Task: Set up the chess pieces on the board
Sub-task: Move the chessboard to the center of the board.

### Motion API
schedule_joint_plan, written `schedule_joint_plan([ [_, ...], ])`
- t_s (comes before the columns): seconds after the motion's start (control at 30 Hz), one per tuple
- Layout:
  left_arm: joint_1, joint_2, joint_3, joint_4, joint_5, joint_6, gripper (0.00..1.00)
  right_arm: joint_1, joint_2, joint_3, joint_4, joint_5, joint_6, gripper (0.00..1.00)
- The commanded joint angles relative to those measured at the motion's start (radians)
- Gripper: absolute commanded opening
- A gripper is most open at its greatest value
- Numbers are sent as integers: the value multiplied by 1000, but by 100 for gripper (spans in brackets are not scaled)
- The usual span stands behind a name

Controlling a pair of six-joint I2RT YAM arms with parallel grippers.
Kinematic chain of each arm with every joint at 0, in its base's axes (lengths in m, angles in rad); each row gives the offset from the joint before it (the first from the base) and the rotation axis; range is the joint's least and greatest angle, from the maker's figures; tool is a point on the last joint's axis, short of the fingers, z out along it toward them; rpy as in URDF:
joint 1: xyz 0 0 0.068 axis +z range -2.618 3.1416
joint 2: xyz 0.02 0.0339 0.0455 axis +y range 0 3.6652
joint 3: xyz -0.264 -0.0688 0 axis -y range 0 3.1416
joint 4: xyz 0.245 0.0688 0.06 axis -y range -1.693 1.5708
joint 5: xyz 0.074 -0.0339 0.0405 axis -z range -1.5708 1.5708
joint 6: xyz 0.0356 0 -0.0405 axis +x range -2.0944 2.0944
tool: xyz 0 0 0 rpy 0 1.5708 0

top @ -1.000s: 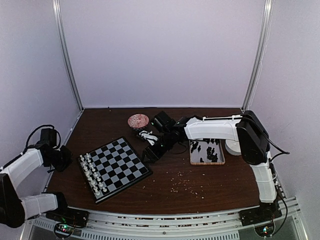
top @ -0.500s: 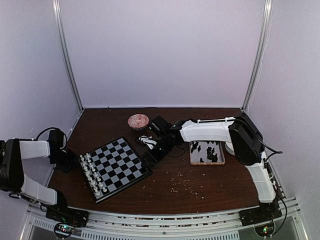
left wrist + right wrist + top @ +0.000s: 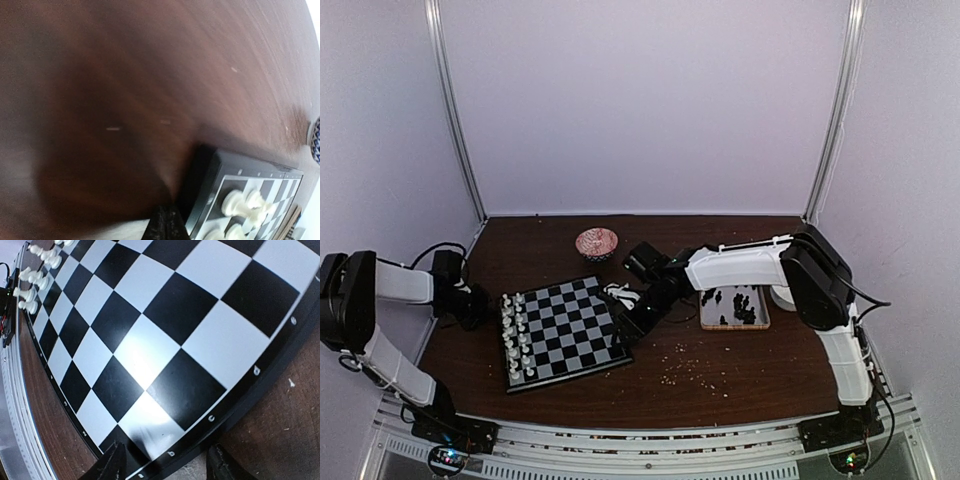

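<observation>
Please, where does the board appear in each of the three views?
Top external: board, lower centre-left.
Left wrist: board corner, bottom right.
Right wrist: board fills most of the picture.
Shared landmark: white pieces along one board edge.

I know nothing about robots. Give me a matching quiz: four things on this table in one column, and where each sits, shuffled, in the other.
1. white chess pieces
2. black chess pieces
3. pink bowl
4. pale crumbs

A. in the wooden-rimmed tray
B. loose on the bare table, toward the front
C. along the left edge of the board
D. behind the board, toward the back wall

Pairs: 1-C, 2-A, 3-D, 4-B
</observation>
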Motion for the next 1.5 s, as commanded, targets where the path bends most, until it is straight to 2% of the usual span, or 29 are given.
schedule_joint_plan([
  [0.0,-95,68,61,59,54,14,0,30,-49,-79,-24,-18,-26,55],
  [0.27,-194,179,174,130,108,10,0,44,-207,-268,-20,28,-86,55],
  [0.4,-238,240,228,159,140,16,0,49,-283,-379,42,40,-91,56],
  [0.53,-270,292,295,153,150,25,0,52,-318,-393,20,44,-107,57],
  [0.63,-250,246,323,66,36,25,0,38,-340,-355,-94,59,-172,57],
  [0.77,-222,41,324,-142,-234,21,0,-35,-390,-340,-141,39,-204,58],
  [0.83,-222,-80,315,-254,-347,3,0,-79,-384,-304,-142,43,-200,60],
  [0.9,-222,-216,279,-341,-398,-24,0,-120,-346,-216,-147,63,-191,62],
  [1.1,-241,-480,145,-522,-352,-85,0,-213,-131,119,-163,78,-133,68],
  [1.27,-339,-546,112,-619,-290,-76,0,-228,29,305,-142,77,-62,69],
  [1.47,-548,-525,59,-649,-265,-145,0,-220,138,391,-152,58,-5,69],
])
